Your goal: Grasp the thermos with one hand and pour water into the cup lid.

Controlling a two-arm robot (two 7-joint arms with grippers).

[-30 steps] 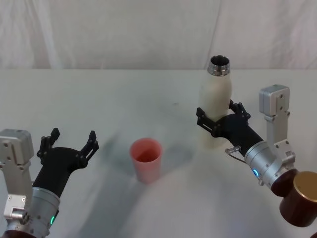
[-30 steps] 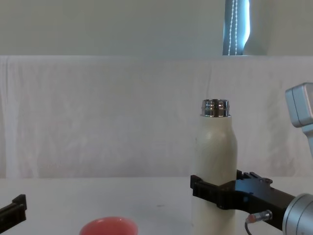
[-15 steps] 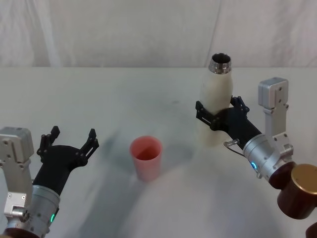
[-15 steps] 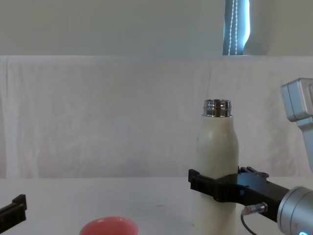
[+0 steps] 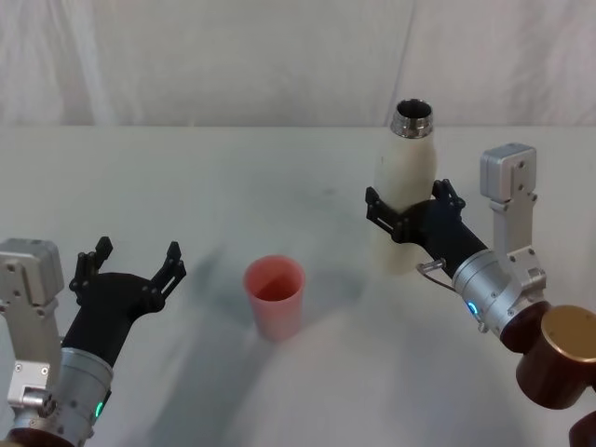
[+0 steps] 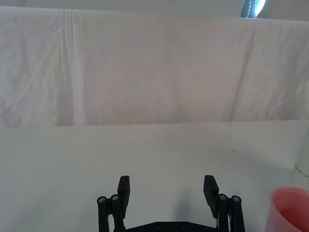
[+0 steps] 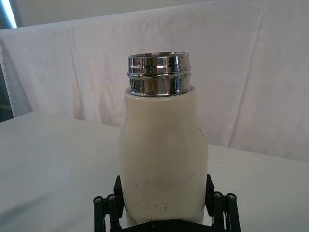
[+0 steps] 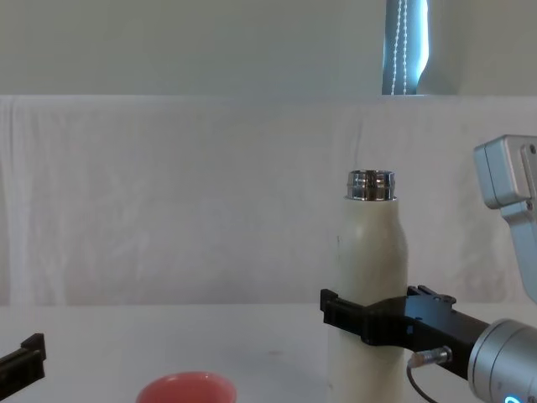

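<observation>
The cream-white thermos [image 5: 405,186] stands upright on the table's right side, its steel neck uncapped. My right gripper [image 5: 406,197] reaches in from the right and is open, one jaw on each side of the thermos's lower body. The right wrist view shows the thermos [image 7: 161,145] filling the gap of that gripper [image 7: 163,186]. In the chest view the thermos [image 8: 369,260] has the right gripper [image 8: 369,311] at its lower part. The salmon-pink cup lid [image 5: 274,296] stands mouth up to the left of the thermos. My left gripper [image 5: 137,251] hovers open, left of the cup lid [image 6: 289,208].
The white table [image 5: 233,186] has bare surface between the cup lid and the thermos. A white cloth backdrop [image 5: 233,56] closes off the far edge. My right arm's brown joint [image 5: 568,358] sits near the front right corner.
My right gripper has slid farther forward around the thermos, so its jaws now sit deeper along the body. The thermos, cup lid and left gripper have stayed put.
</observation>
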